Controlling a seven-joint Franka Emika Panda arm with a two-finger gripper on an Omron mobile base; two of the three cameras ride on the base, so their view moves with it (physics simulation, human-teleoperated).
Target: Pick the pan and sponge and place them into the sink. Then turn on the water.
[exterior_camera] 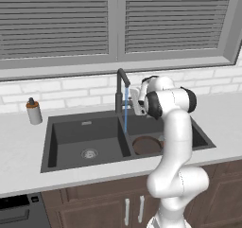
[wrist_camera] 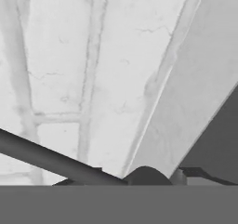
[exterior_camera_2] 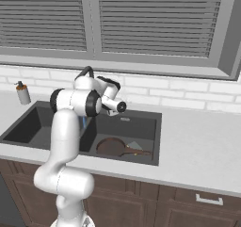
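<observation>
gripper (exterior_camera: 133,102): beside faucet (exterior_camera: 121,87), finger spread cannot be told | water (exterior_camera: 125,116): running | pan (exterior_camera_2: 112,147): in sink (exterior_camera_2: 155,141)

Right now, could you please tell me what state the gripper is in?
Gripper: beside the faucet, holding nothing that I can see; whether its fingers are open or closed cannot be told.

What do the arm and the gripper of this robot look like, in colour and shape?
The arm has smooth, rounded white segments with dark bands at the joints. Its hand is white, ending in a round dark piece; the gripper's fingers cannot be made out. No cables or markings are visible.
</observation>
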